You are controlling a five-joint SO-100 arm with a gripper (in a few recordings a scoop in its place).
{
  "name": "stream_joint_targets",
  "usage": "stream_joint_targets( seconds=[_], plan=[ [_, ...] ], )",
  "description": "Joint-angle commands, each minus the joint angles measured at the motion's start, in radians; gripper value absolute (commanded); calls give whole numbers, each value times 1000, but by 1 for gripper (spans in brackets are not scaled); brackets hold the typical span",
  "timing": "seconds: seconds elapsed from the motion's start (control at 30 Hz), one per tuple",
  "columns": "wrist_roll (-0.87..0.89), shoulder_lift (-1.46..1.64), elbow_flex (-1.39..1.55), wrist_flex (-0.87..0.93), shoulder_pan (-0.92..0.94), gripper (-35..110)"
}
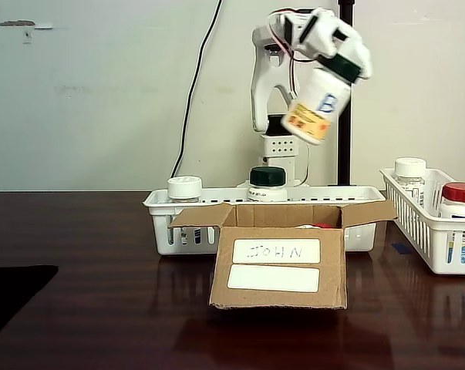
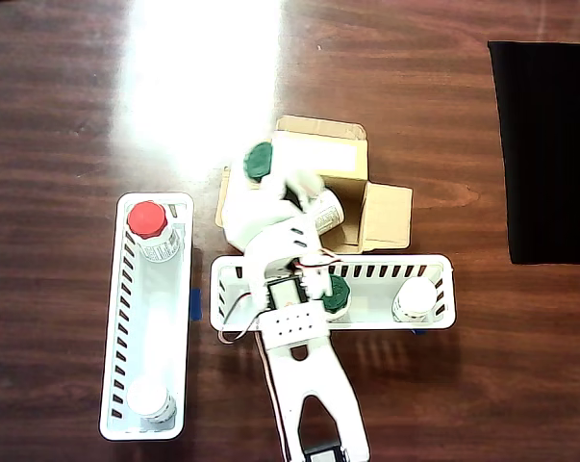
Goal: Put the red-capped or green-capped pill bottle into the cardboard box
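Note:
My gripper (image 1: 343, 66) is high above the table, shut on the dark green cap of the pill bottle (image 1: 315, 108). The bottle is white with a yellow-orange and blue label, and it hangs tilted with its base down and to the left. It is above the right part of the cardboard box (image 1: 278, 266), which stands open with its "JOHN" label facing the fixed view. A bit of red shows inside the box. In the wrist view the arm covers part of the box (image 2: 386, 217), and a labelled bottle (image 2: 326, 210) lies inside it.
Behind the box, a white slotted basket (image 1: 159, 204) holds a white-capped bottle (image 1: 184, 187) and a green-capped bottle (image 1: 267, 179). Another basket (image 1: 417, 223) at the right holds a red-capped bottle (image 1: 461, 199) and a white-capped one (image 1: 410, 169). A black mat (image 1: 12, 289) lies at the front left.

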Motion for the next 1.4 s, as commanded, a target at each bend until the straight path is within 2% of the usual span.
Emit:
stream_joint_targets(
  seconds=[0.0, 0.17, 0.57, 0.67, 0.87, 1.03, 1.13, 1.27, 1.37],
  plan=[
    [35, 23, -3, -80, 3, -1],
    [117, 49, 190, -239, 78, -1],
    [308, -57, 402, -491, 152, 0],
    [314, -51, 423, -502, 153, 11],
    [336, -29, 436, -502, 152, 55],
    [316, 58, 391, -367, 150, 83],
    [272, 133, 310, -189, 140, 90],
    [227, 229, 175, 92, 130, 86],
    [207, 293, 100, 276, 127, 70]
  ],
)
